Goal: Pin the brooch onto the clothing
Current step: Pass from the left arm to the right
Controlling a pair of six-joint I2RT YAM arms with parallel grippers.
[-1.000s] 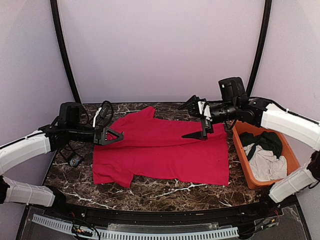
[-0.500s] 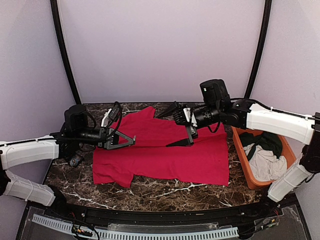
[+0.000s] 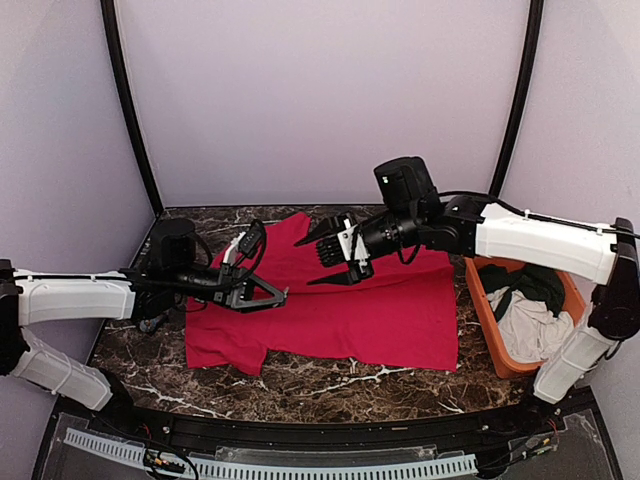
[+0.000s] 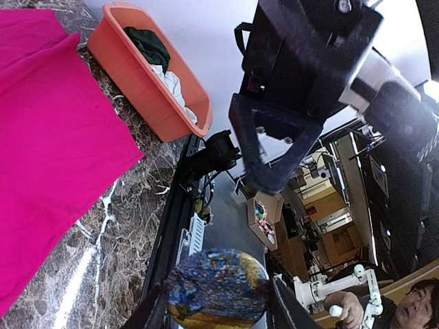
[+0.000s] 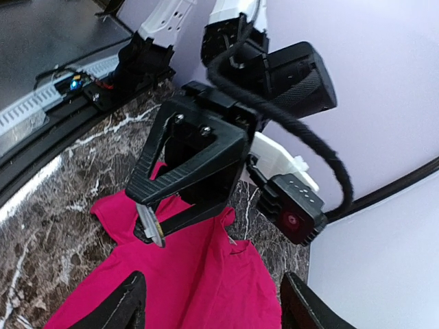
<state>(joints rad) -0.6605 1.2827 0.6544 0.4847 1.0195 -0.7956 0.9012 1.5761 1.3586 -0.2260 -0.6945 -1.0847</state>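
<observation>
Both arms have swung inward over the red T-shirt (image 3: 370,310) since a second ago. The right gripper (image 3: 325,262) has narrowed but is still parted on nothing. We list:
- marble table (image 3: 330,380), the T-shirt spread flat on it
- orange bin (image 3: 482,310) at its right end, holding a dark green garment (image 3: 535,283) and a white cloth (image 3: 530,330)
- left gripper (image 3: 270,292) above the T-shirt's left side, clamping the round brooch (image 4: 216,286)
</observation>
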